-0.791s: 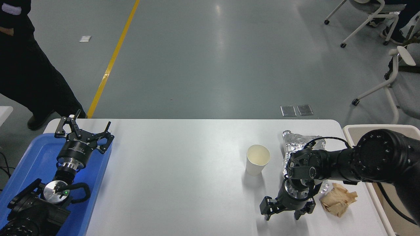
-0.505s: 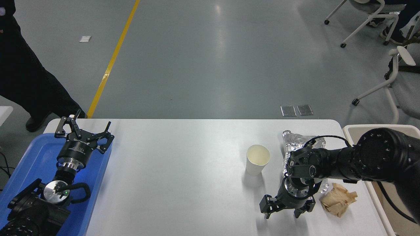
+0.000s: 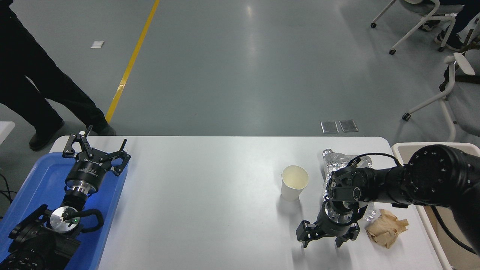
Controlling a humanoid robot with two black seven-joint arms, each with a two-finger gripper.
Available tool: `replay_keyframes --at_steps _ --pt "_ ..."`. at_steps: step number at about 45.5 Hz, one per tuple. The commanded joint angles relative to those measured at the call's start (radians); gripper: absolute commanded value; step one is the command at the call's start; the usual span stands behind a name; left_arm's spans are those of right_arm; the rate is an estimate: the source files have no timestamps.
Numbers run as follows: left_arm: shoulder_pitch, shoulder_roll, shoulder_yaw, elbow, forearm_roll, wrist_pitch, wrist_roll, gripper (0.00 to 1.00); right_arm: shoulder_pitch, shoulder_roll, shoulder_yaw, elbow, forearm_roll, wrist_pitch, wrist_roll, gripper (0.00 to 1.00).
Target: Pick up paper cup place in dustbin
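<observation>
Paper cup [image 3: 294, 182] upright, right of bench centre, nothing touching it. Right gripper [image 3: 325, 239] nearer the front edge, fingers spread, empty. Dustbin [image 3: 398, 149] off the right edge. Left gripper [image 3: 96, 153] parked far-left corner, open.

One high head camera looks forward, down over the table [image 3: 210, 195]

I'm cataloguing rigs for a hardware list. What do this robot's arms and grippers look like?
Both arms are matte black with rounded joint housings; the right arm has a thin black cable looping over its wrist. The left arm shows a silver wrist ring, a green light and faint lettering. The left gripper and right gripper are black, with jointed fingers.
</observation>
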Motion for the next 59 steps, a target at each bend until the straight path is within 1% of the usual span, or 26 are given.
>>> replay_keyframes --at_steps 1,10,13,16,17,19,22,26,30,36,42,49,54,59 --pt "0.0 0.0 0.0 0.0 -0.001 0.0 0.0 0.99 0.019 0.0 0.001 0.001 0.004 0.002 -0.001 1.0" --pt "0.0 0.001 0.0 0.0 -0.001 0.0 0.0 0.99 0.023 0.0 0.005 0.001 0.004 0.002 -0.001 1.0" --pt "0.0 0.0 0.0 0.0 -0.001 0.0 0.0 0.99 0.046 0.0 0.016 0.02 0.002 0.009 -0.021 1.0" --pt "0.0 0.0 0.0 0.0 -0.001 0.0 0.0 0.99 0.1 0.0 0.005 0.062 0.007 0.011 -0.058 1.0" --pt "0.0 0.0 0.0 0.0 -0.001 0.0 0.0 0.99 0.118 0.0 0.005 0.081 0.01 0.012 -0.058 1.0" --pt "0.0 0.0 0.0 0.0 0.001 0.0 0.0 0.99 0.179 0.0 -0.007 0.138 0.057 0.012 -0.069 1.0" --pt "0.0 0.001 0.0 0.0 -0.001 0.0 0.0 0.99 0.232 0.0 -0.019 0.176 0.106 0.015 -0.069 1.0" --pt "0.0 0.001 0.0 0.0 -0.001 0.0 0.0 0.99 0.31 -0.077 -0.024 0.253 0.151 0.015 -0.067 1.0" --pt "0.0 0.0 0.0 0.0 -0.001 0.0 0.0 0.99 0.388 -0.109 -0.044 0.329 0.155 0.015 -0.067 1.0" --pt "0.0 0.0 0.0 0.0 -0.001 0.0 0.001 0.99 0.514 -0.104 -0.131 0.45 0.157 0.015 -0.064 1.0" --pt "0.0 0.001 0.0 0.0 -0.001 0.0 0.0 0.99 0.661 -0.118 -0.157 0.593 0.158 0.015 -0.06 1.0" --pt "0.0 0.001 0.0 0.0 -0.001 0.0 0.0 0.99 0.736 -0.158 -0.157 0.665 0.18 0.021 -0.06 1.0" --pt "0.0 0.001 0.0 0.0 0.001 0.0 0.0 0.99 0.807 -0.182 -0.157 0.684 0.235 0.07 -0.06 1.0" --pt "0.0 0.001 0.0 0.0 -0.001 0.0 0.0 0.99 0.919 -0.207 -0.154 0.707 0.299 0.162 -0.058 1.0"
